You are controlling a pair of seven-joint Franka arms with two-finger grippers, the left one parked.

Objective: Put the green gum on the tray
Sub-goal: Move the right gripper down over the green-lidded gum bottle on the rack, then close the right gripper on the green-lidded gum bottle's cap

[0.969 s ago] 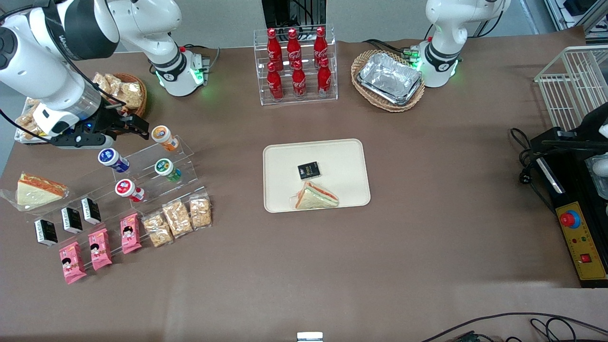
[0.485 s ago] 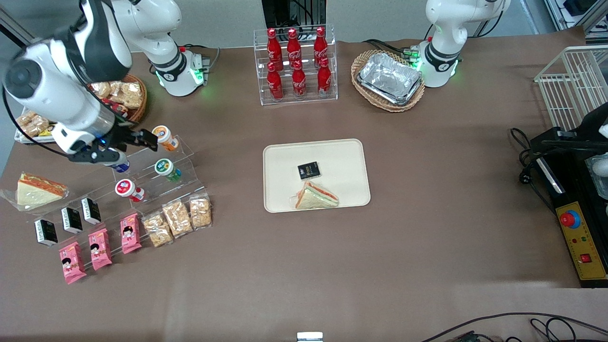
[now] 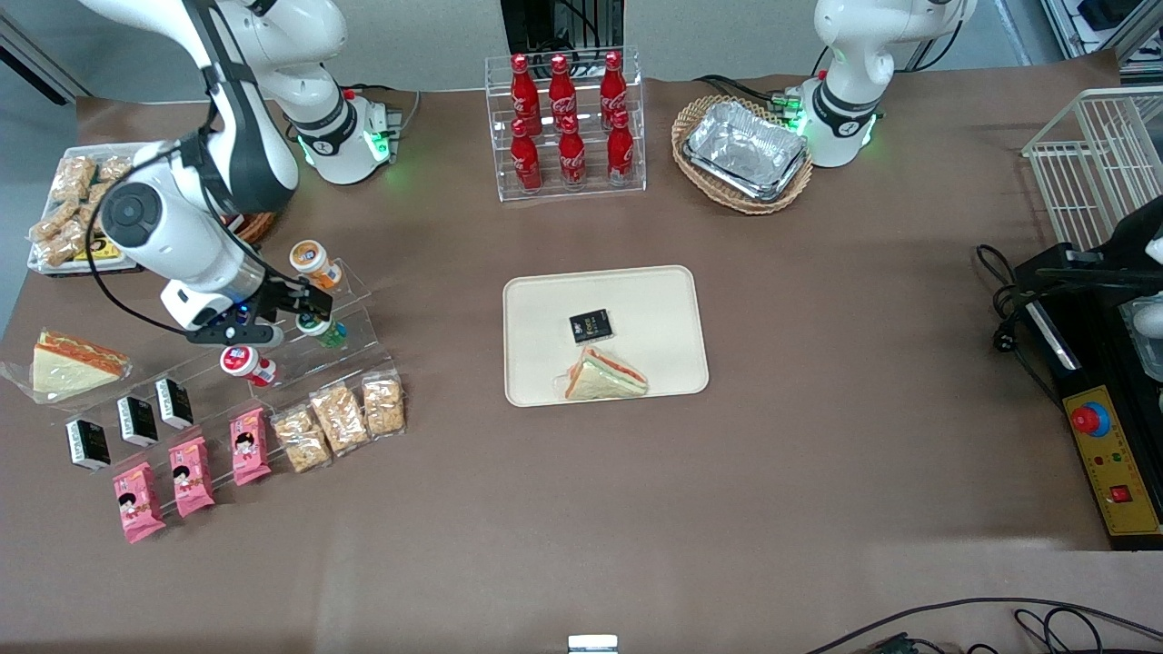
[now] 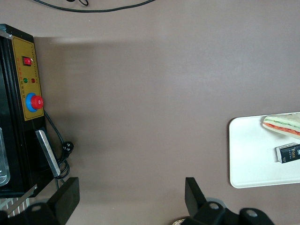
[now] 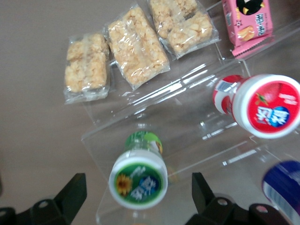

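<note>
Green gum (image 5: 138,179): it sits tilted on the middle step of the clear acrylic riser (image 3: 350,313), lid up, well apart from the tray and toward the working arm's end of the table.
Tray (image 3: 650,286): cream, flat on the brown table, carrying a wrapped sandwich (image 3: 604,374) and a small black packet (image 3: 590,325).
Gripper (image 3: 304,304): it hovers right over the green gum, fingers (image 5: 72,192) spread wide either side of the lid, touching nothing.
Orange-lidded bottle (image 3: 313,259): one step up, farther from the front camera.
Red-lidded bottle (image 5: 262,105): on the same step as the green gum, beside the blue lid (image 5: 283,187).
Rice-crisp bags (image 5: 136,44): three side by side in front of the riser.
</note>
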